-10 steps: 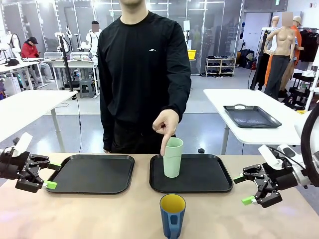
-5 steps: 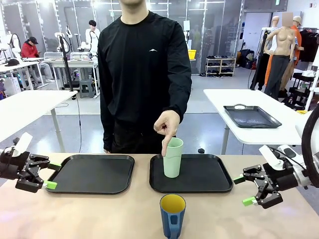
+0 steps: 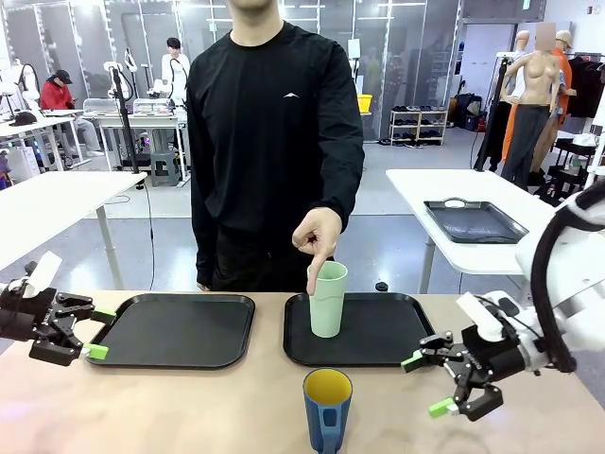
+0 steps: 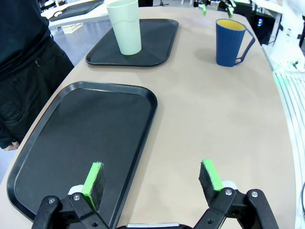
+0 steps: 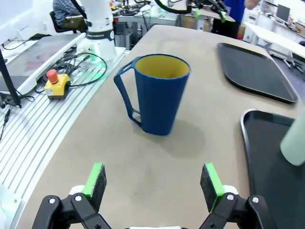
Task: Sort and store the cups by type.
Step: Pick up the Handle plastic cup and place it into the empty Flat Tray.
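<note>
A wide tan desk is seen in the front view, with a person in black standing at its far side. Two black trays are laid on the desk. The left tray is bare. On the right tray, near its left edge, the tall mint-green cup is stood upright. The person's hand is held just above this cup, with one finger pointed down at its rim.

The dark blue cup, yellow inside, is stood upright on the bare desk, nearer than the right tray and in the middle. In the right wrist view its handle is seen on the side away from the trays.

The left tool is held at the left end of the left tray, with its green pads wide apart and nothing between them. The right tool is held low over the desk, just right of the blue cup but not touching it. Its pads are also wide apart and nothing is gripped.
</note>
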Robot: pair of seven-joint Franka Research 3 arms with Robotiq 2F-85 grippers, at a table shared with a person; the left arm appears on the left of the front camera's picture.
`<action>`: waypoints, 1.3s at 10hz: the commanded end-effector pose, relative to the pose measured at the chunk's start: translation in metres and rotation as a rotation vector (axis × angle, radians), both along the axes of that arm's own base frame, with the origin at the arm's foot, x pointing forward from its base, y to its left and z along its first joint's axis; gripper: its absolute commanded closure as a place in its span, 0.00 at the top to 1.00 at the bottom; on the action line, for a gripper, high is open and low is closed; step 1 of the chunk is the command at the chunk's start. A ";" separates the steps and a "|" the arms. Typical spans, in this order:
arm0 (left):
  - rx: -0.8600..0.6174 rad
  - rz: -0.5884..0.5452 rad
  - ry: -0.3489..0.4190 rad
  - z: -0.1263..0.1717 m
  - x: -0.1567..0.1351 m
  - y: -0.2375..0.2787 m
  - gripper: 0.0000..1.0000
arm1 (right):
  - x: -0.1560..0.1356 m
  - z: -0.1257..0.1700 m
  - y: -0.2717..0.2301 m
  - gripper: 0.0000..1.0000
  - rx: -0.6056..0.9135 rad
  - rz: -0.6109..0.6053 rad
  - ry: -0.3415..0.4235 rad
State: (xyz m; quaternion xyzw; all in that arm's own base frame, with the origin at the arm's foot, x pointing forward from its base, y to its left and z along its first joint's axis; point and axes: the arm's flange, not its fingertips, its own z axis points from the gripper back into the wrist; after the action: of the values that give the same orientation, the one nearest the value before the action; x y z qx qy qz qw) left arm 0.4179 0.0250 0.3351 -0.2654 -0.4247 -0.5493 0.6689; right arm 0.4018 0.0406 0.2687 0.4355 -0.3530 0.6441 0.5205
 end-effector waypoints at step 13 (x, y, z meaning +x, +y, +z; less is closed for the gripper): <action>0.000 -0.010 -0.009 -0.002 0.000 0.000 1.00 | -0.019 -0.047 0.110 1.00 0.088 0.019 -0.015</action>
State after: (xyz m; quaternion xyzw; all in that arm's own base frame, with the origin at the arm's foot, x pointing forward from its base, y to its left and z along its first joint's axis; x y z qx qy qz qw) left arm 0.4179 0.0249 0.3351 -0.2654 -0.4247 -0.5493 0.6689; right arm 0.3892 0.1457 0.2420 0.4690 -0.3622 0.6371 0.4930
